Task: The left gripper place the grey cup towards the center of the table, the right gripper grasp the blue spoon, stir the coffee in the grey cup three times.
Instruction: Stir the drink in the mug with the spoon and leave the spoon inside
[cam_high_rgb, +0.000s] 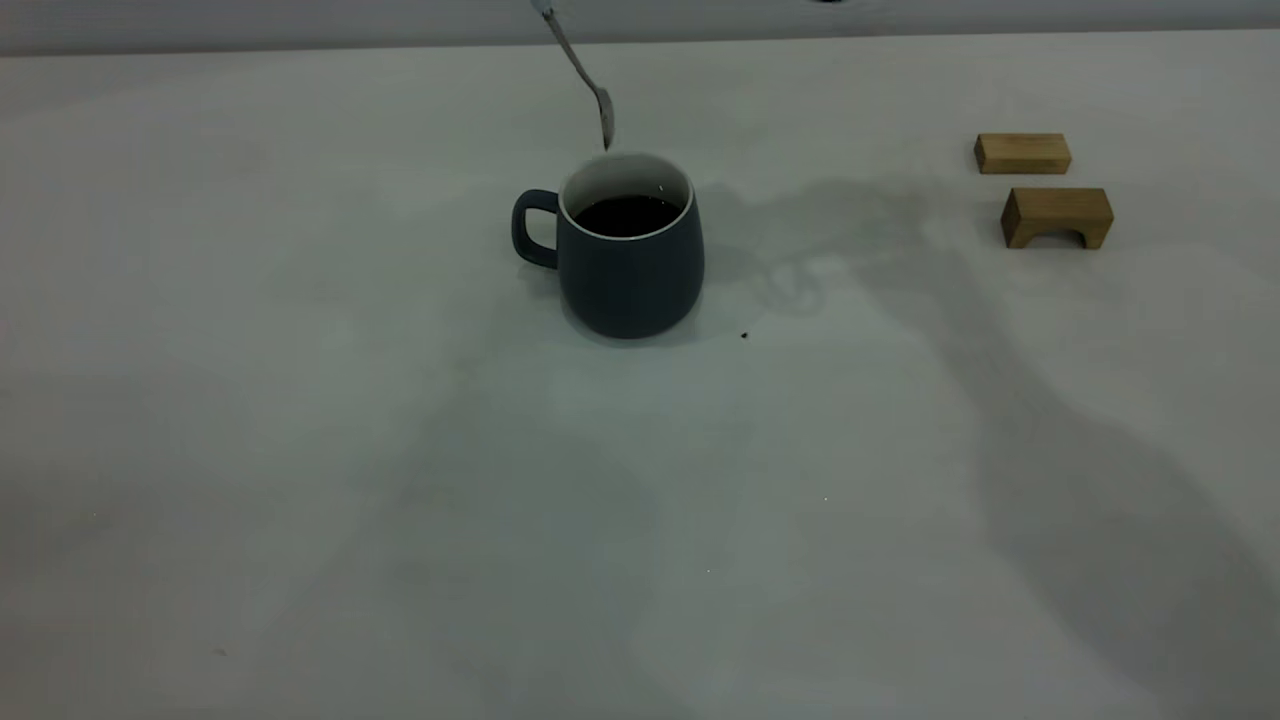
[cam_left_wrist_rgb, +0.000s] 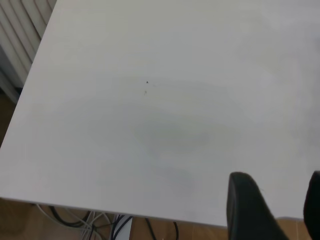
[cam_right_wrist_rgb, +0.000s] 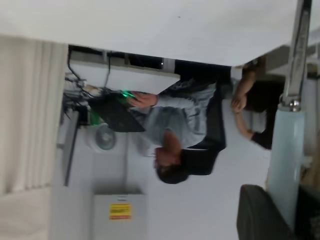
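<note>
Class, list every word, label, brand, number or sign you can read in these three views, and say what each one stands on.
No text can be read.
Yellow label on a white box, right wrist view: print too blurred to read.
Grey cup, blue-handled spoon, two wooden blocks, table: no markings.

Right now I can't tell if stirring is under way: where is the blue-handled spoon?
In the exterior view the blue-handled spoon hangs tilted in the air, its bowl just above the grey cup's far rim, clear of the coffee.
</note>
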